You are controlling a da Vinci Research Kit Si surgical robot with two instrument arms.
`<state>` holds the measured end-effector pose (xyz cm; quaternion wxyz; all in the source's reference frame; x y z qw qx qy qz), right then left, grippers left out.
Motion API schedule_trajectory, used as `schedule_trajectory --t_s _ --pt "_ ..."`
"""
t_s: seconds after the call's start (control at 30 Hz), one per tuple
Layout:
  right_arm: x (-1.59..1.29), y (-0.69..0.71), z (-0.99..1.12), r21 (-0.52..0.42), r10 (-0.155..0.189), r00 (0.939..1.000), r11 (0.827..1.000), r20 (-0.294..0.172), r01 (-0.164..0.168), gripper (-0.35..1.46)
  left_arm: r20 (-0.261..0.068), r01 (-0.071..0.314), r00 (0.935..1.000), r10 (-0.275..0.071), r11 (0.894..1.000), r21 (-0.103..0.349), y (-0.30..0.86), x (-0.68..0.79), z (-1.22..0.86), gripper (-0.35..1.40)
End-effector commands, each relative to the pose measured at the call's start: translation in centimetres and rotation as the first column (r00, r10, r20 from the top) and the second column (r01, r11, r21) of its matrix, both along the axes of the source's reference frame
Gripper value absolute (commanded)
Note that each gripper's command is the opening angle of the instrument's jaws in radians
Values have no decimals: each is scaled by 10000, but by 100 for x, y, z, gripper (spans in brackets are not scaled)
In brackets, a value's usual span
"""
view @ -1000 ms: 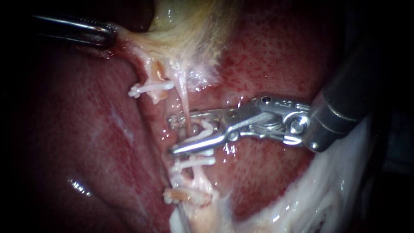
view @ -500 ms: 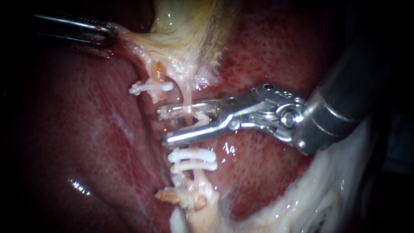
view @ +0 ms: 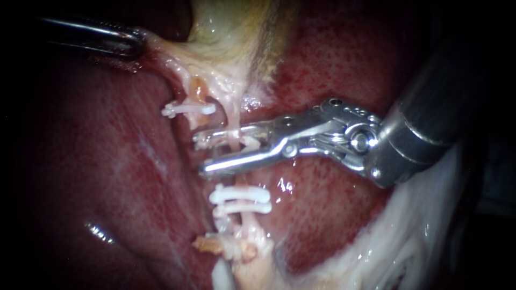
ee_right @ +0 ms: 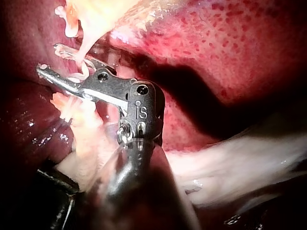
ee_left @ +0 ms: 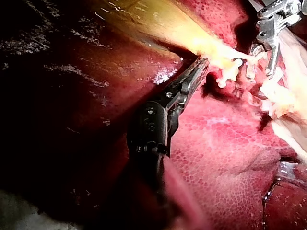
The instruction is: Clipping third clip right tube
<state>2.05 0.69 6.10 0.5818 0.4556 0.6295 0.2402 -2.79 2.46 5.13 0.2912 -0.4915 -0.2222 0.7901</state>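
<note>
Right tube (view: 233, 118): thin, soft, slippery, tear-prone; crosses liver (view: 333, 59); best clipped on bare stretch above two seated clips (view: 239, 200). Right instrument (view: 200, 154) claw half-open, carrying new clip (view: 250, 144) astride tube. Left instrument (view: 131, 45) claw clamped on gallbladder (view: 226, 43).

Some kind of surgical lab: glistening dark red liver (view: 107, 161), small white plastic clips (view: 239, 194) on a thin pale tube (view: 233, 121).

Endoscope close above liver (view: 107, 161), wrist cameras nearer, from opposite sides, all sharing the right tube (view: 233, 115)
</note>
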Motion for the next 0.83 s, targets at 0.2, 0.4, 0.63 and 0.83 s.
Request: schedule_trajectory --t_s 0.2,0.4,0.63,0.83 --pt "-2 1 -4 15 -17 10000 10000 -20 17 -27 0 -2 10000 2 10000 0 0 0 1 -35" --pt "-4 -1 -5 797 -264 9996 9965 135 253 -35 0 0 10000 0 10000 0 0 0 1 -35" --pt "-4 -2 -4 771 -337 9993 9965 156 324 -35 -1 1 10000 -1 10000 0 1 -1 2 -35" --pt "-4 -2 1 808 -355 9992 9962 173 340 -35 -1 1 10000 -1 10000 0 1 -1 2 -35"
